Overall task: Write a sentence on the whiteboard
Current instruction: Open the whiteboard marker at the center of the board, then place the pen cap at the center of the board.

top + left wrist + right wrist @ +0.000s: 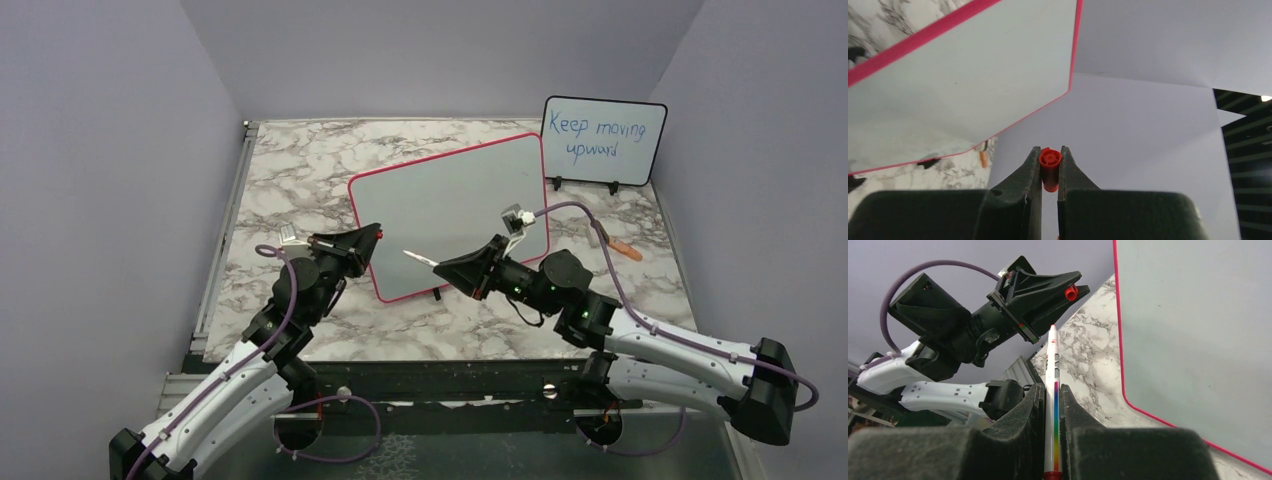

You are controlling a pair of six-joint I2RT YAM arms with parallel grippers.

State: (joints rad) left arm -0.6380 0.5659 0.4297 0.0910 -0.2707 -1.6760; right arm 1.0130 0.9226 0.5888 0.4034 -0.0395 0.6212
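Marble tabletop [300, 180], with the blank whiteboard [450, 215] standing at twelve o'clock. The left gripper [1050, 165] has its jaws pinching a red cap [1050, 170]. The right gripper [1050, 395] has its jaws clamped on the marker [1053, 365] — nib seemingly bare. Swing it boardward and press lightly.

Left arm [225, 390] and right arm [680, 350]: white shells, black joints, a purple cable [285, 300] along each. Left gripper [374, 238] and right gripper [442, 266] are black wedges; green lights [515, 290] dot the right wrist.
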